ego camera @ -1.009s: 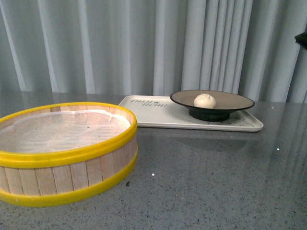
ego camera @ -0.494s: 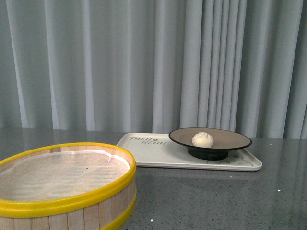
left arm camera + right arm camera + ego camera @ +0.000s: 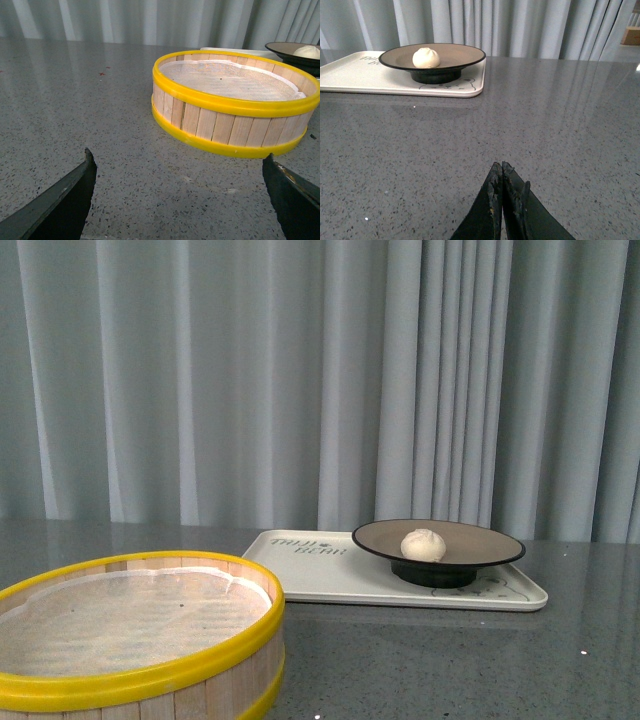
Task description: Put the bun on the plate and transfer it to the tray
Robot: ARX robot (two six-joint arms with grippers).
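Both parts of the job are looking finished from how things are lying now: the bun (image 3: 423, 544) is sitting in the middle of the plate (image 3: 470, 532), and the plate is standing on the right-hand half of the tray (image 3: 320, 580), its black foot resting on the tray's flat surface. The tray is lying with its long side running across the robot's view, at the far side of the grey table (image 3: 450, 660), with the curtain (image 3: 250, 380) hanging behind it.

Neither arm is showing in the front view. In the right wrist view the right gripper (image 3: 502, 192) is pointing toward the tray, with plate and bun lying ahead and off to one side, well apart from the tips; bare table is filling the space between. Its fingers are pressed together with nothing between them and touching nothing. The left gripper (image 3: 180, 165) is spread wide and empty, its two fingers framing the yellow-rimmed wooden steamer basket (image 3: 235, 105), which is sitting near but apart from them; its white lining is bare of buns. Plate and bun are only peeking in beyond that basket.

The right arm is judged the nearer to the tray. No further grasp seems called for; any coming move is likely just keeping both arms away from the tray.
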